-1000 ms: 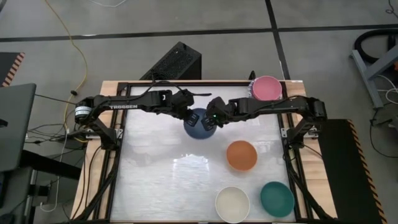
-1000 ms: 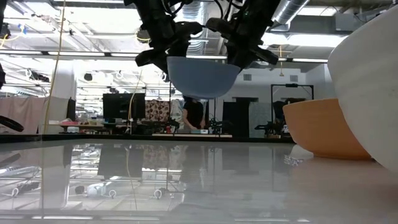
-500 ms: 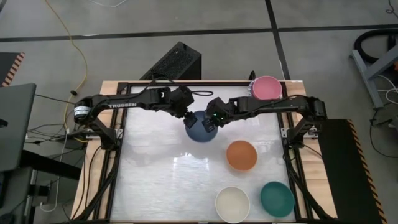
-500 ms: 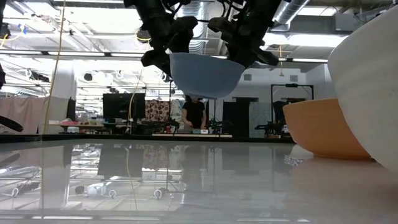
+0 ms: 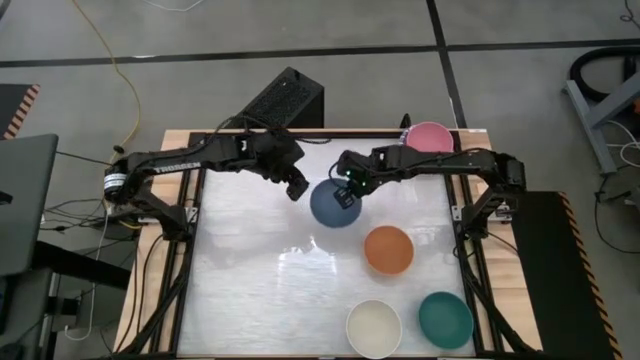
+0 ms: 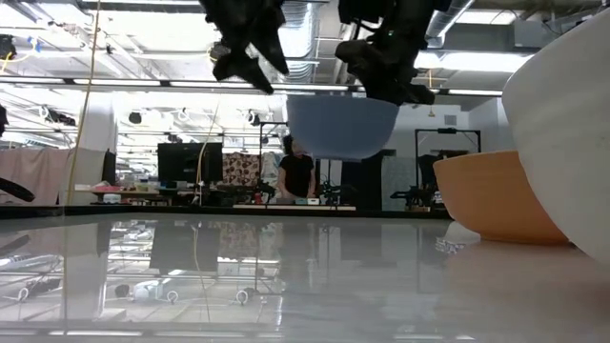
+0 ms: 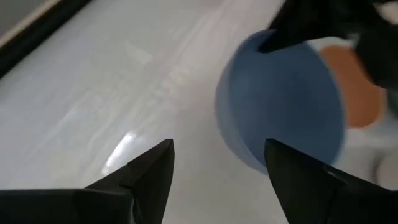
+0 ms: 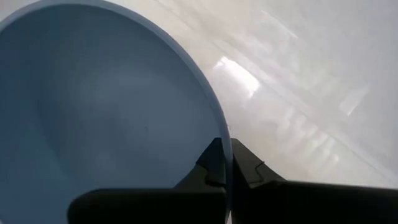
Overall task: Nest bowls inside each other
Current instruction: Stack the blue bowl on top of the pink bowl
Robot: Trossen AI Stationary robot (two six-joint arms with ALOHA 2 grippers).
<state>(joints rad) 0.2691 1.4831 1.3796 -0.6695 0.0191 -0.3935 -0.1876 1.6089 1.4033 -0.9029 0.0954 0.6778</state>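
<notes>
Blue and plain, the blue bowl [image 5: 333, 204] hangs clear above the white table [image 5: 250, 280] near its far middle, its smooth rounded underside showing in the low view and its unmarked hollow filling the right wrist view. The right gripper [image 5: 350, 189] has its two fingers pressed together on the bowl's rim, one inside and one outside the wall, and carries it alone. The left gripper [image 5: 295, 186] stands just beside the bowl, apart from it, with its fingers [image 7: 152, 171] part open and nothing between them.

Five bowls show from above, one of each colour. The pink bowl [image 5: 430, 140] sits at the far right corner, partly covered by the right arm. The orange bowl [image 5: 388, 250] rests right of the table's middle, well apart from the blue one. The cream bowl [image 5: 373, 327] and the teal bowl [image 5: 445, 319] stand side by side at the near edge. In the low view the cream bowl looms at the right edge, only partly in frame, and hides part of the orange bowl behind it. A person [image 6: 297, 174] stands far back in the room, half hidden behind the hanging bowl.
</notes>
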